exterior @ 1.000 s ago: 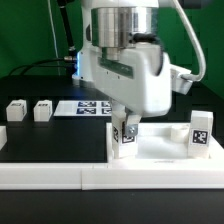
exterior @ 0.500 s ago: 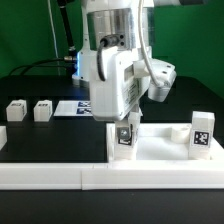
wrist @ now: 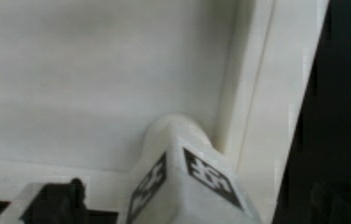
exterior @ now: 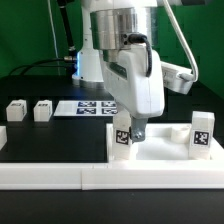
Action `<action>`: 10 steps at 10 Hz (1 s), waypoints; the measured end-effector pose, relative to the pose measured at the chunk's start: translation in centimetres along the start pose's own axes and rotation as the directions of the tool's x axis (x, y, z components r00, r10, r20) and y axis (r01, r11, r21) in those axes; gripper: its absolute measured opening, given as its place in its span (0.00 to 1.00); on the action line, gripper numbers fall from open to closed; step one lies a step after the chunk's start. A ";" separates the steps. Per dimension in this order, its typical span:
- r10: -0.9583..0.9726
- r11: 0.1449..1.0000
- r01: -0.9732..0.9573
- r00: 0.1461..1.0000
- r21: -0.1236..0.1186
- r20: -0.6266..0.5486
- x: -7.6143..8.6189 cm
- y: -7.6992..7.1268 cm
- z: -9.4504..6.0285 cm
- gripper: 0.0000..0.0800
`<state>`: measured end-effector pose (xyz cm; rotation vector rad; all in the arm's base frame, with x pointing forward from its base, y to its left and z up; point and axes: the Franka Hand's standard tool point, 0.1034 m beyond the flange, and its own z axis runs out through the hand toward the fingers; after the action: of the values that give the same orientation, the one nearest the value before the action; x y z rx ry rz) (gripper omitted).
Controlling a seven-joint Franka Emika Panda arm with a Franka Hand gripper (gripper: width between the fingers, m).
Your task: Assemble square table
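Observation:
The square table's white panel (exterior: 160,152) lies flat on the black table at the exterior view's right. One tagged white leg (exterior: 123,134) stands upright at the panel's near left corner, and another leg (exterior: 201,132) stands at its right edge. My gripper (exterior: 128,130) hangs straight down over the left leg, open, one finger on each side. In the wrist view this leg (wrist: 186,175) rises between the fingers; a dark finger (wrist: 56,198) stands apart from it, over the panel (wrist: 83,80). Two loose legs (exterior: 16,110) (exterior: 42,109) sit on the far left.
A long low white rail (exterior: 55,176) runs along the front edge. The marker board (exterior: 88,107) lies flat behind the arm. The black table top (exterior: 55,140) spreads left of the panel; cables hang behind the arm.
The hand has turned about the left leg, and its jaws have spread apart off the leg. The leg stays upright in the same corner.

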<state>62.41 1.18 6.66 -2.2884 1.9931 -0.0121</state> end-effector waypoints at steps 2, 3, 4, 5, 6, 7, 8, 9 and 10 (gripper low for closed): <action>-0.159 0.987 0.159 0.987 0.000 -0.004 0.1 0.0 0.0 0.81; -0.198 0.980 0.198 0.980 -0.001 -0.005 0.2 0.0 0.0 0.81; -0.301 0.954 0.300 0.954 -0.005 -0.010 0.3 0.0 0.0 0.81; -0.485 0.874 0.485 0.874 -0.011 -0.020 0.5 -0.1 0.0 0.81; -0.636 0.772 0.636 0.771 -0.009 -0.026 0.3 -0.3 0.0 0.81; -0.644 0.765 0.644 0.764 -0.003 -0.038 -0.1 -0.5 0.0 0.81; -0.619 0.785 0.619 0.785 -0.002 -0.037 0.1 -0.5 0.0 0.81; -0.605 0.796 0.605 0.795 0.000 -0.037 0.1 -0.5 0.0 0.67; -0.517 0.856 0.518 0.855 0.003 -0.036 0.1 -0.5 0.1 0.67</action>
<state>62.89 1.15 6.63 -2.7535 1.3148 -0.1075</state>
